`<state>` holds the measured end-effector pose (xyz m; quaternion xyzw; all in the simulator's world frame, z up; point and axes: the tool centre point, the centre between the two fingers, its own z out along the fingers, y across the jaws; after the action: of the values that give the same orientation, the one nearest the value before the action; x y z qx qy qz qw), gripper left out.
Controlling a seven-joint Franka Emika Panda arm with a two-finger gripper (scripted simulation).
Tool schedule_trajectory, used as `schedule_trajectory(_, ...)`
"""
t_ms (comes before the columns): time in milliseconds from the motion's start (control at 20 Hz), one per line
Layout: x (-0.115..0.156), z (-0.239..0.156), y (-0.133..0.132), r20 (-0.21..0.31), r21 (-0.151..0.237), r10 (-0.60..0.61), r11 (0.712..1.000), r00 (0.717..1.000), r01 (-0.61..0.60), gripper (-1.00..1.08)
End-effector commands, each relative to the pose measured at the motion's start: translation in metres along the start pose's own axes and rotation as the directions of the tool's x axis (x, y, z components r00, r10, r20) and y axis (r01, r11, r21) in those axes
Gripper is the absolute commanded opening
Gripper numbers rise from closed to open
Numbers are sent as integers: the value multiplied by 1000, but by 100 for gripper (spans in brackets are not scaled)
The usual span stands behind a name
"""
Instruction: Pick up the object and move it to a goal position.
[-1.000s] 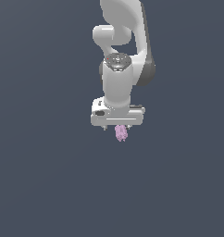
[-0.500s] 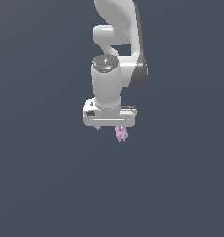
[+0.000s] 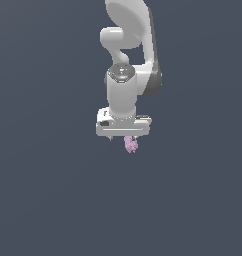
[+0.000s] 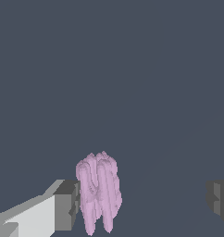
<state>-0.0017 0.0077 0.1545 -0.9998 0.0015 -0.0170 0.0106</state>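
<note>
The object (image 3: 130,144) is a small pale pink-lilac cluster of rod-like ridges, just below the white gripper (image 3: 124,138) in the exterior view. In the wrist view the object (image 4: 99,192) stands upright against one grey finger pad (image 4: 66,204). The other finger pad (image 4: 219,198) is far from it, with a wide gap between them. The jaws stand open around the object, which sits off-centre between them. Whether the object rests on the ground cannot be told.
A plain dark grey surface fills both views. The white arm (image 3: 128,45) rises above the gripper. Nothing else is in view.
The gripper body shifted slightly toward the exterior view's left and back, and the wrist turned a little. The object stayed at about the same spot.
</note>
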Motion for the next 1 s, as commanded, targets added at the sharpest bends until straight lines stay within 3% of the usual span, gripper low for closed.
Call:
schedule_trajectory(0, -10, 10, -9, 8, -4, -26, 1000, 1000, 26, 100)
schedule_trajectory(450, -46, 41, -38, 33, -16, -114, 993, 993, 115, 100)
schedule_trajectory(950, -52, 50, -41, 36, -16, -125, 992, 991, 126, 100)
